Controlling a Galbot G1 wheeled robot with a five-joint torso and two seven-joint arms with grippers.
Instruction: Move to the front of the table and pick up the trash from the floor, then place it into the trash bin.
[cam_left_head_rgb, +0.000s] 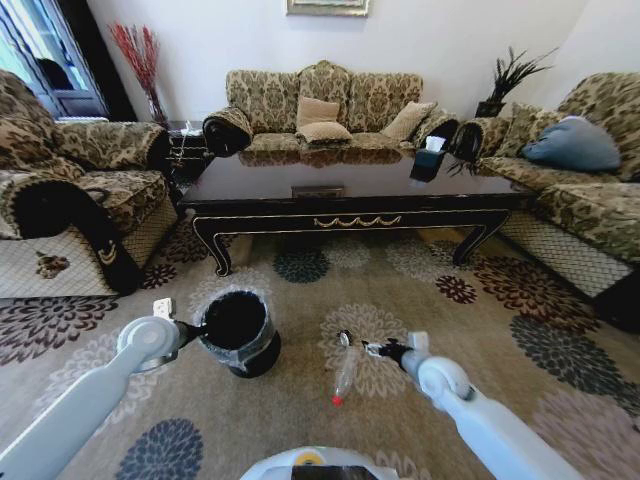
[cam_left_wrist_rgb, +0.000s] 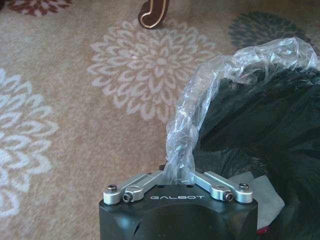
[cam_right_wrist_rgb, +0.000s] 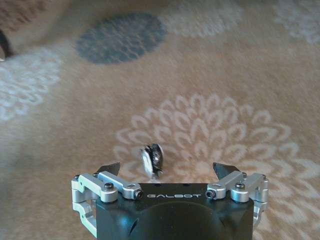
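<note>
The black trash bin (cam_left_head_rgb: 238, 330) stands on the flowered floor (cam_left_head_rgb: 450, 330) in front of the dark table (cam_left_head_rgb: 340, 195). My left gripper (cam_left_head_rgb: 195, 328) is shut on the clear liner (cam_left_wrist_rgb: 200, 100) folded over the bin's rim, and its own point of grip shows as left gripper (cam_left_wrist_rgb: 177, 172). A clear bottle (cam_left_head_rgb: 345, 376) with a red cap lies on the carpet right of the bin. A tiny round piece (cam_left_head_rgb: 345, 338) lies just beyond it. My right gripper (cam_left_head_rgb: 375, 349) hangs open low over the carpet, and the round piece (cam_right_wrist_rgb: 151, 159) lies ahead of the spread fingers of the right gripper (cam_right_wrist_rgb: 166, 169).
Sofas ring the table: one on the left (cam_left_head_rgb: 70, 200), one behind (cam_left_head_rgb: 325, 110), one on the right (cam_left_head_rgb: 580, 170). A tissue box (cam_left_head_rgb: 428, 160) stands on the table. A curved table leg (cam_left_wrist_rgb: 152, 12) is near the bin. A pale shape (cam_left_wrist_rgb: 267, 202) lies inside the bin.
</note>
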